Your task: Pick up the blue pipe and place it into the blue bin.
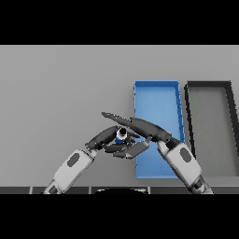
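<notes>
The blue pipe (120, 137) shows only as a small blue and white end between my two hands, just left of the blue bin (158, 95). My left hand (103, 137) reaches in from the lower left, its fingers curled round the pipe. My right hand (145, 129) comes from the lower right over the bin's left wall, fingers stretched out long toward the left above the pipe, lower fingers under it. Most of the pipe is hidden by the hands.
A dark grey bin (211, 88) stands right beside the blue bin on its right. Grey table surface (60, 88) spreads to the left and behind.
</notes>
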### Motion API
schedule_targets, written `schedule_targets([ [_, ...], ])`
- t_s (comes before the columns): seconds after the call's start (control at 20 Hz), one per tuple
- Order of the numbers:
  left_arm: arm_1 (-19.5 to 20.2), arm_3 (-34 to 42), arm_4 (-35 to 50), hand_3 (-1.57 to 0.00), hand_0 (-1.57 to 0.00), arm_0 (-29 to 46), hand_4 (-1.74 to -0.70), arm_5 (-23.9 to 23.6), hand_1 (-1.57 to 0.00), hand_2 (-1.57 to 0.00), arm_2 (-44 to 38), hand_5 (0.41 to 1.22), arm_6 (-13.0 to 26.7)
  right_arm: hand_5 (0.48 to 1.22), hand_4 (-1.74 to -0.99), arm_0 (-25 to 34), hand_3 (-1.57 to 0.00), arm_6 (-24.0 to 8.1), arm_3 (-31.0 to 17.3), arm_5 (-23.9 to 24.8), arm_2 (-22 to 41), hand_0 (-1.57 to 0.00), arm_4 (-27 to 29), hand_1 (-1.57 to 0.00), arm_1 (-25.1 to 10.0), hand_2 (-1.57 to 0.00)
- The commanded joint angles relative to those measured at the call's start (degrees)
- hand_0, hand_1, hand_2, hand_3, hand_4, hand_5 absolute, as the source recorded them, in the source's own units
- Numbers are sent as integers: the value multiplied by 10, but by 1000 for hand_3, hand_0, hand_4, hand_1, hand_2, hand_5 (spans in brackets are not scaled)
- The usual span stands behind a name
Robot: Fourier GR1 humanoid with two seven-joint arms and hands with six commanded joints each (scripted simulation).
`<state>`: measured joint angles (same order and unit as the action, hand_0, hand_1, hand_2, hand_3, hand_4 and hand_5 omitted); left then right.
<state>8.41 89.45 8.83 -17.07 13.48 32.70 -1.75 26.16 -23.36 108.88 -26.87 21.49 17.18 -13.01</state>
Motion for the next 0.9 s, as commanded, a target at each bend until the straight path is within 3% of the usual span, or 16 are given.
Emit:
schedule_targets([
  [0.0, 2, 3, 1, -1450, -1571, 2, -1723, 3, -1571, -1571, 0, 1221, -1, 512, -1231, 8, 1, 0, -14, -7, 3, 1, -3, -13, 4, -42],
  [0.05, 2, 3, 11, -1474, -1571, 0, -1720, 13, -1571, -1571, 0, 1221, 2, 516, -1241, 16, -11, 0, -28, -14, 4, -14, -4, -36, 9, -68],
  [0.1, 4, 6, 19, -1395, -1571, -2, -1717, 18, -1567, -1571, -4, 1221, 3, 519, -1268, 23, -43, -2, -29, -19, 7, -54, 2, -83, 13, -115],
  [0.15, 4, 3, -1, -1150, -1496, -7, -1630, 13, -1393, -1367, -1, 1221, -17, 523, -1308, 34, -106, 0, -42, -23, 8, -138, -4, -166, 16, -193],
  [0.25, 18, 11, -61, -736, -993, -15, -1587, -9, -895, -875, 22, 1221, 19, 538, -1390, 47, -375, 1, -54, -34, 12, -478, -1, -500, 25, -500],
  [0.3, 23, 17, -63, -667, -879, -11, -1611, -13, -828, -796, 18, 1221, 3, 551, -1453, 45, -562, -1, -51, -37, 19, -697, -2, -714, 28, -714],
  [0.35, 26, 20, -61, -656, -895, -10, -1637, -12, -867, -845, 16, 1221, -3, 573, -1503, 49, -701, -10, -51, -38, 18, -872, 13, -886, 29, -886],
  [0.4, 14, 20, -50, -623, -1030, -8, -1658, -16, -1008, -990, 12, 1192, -4, 604, -1541, 52, -828, -27, -51, -33, 20, -1012, 32, -1023, 37, -1023],
  [0.5, 2, 20, -19, -525, -1225, 3, -1688, -12, -1211, -1199, 4, 1203, -10, 706, -1492, 47, -1096, -33, -57, -27, 18, -1213, 40, -1220, 42, -1220],
  [0.65, -4, 12, -9, -550, -1394, 3, -1714, -6, -1386, -1381, 2, 1212, -19, 957, -1458, 36, -1328, 4, -56, -22, 18, -1388, 11, -1391, 51, -1391],
  [0.75, 6, 16, -12, -591, -1458, 0, -1724, -11, -1453, -1449, -1, 1215, -20, 1052, -1459, 31, -1415, 25, -48, -28, 18, -1454, -18, -1456, 53, -1456],
  [0.85, 9, 20, -25, -527, -1498, -3, -1730, -18, -1453, -1493, 12, 1217, -17, 1113, -1469, 30, -1471, 32, -48, -39, 15, -1496, -31, -1497, 59, -1497],
])
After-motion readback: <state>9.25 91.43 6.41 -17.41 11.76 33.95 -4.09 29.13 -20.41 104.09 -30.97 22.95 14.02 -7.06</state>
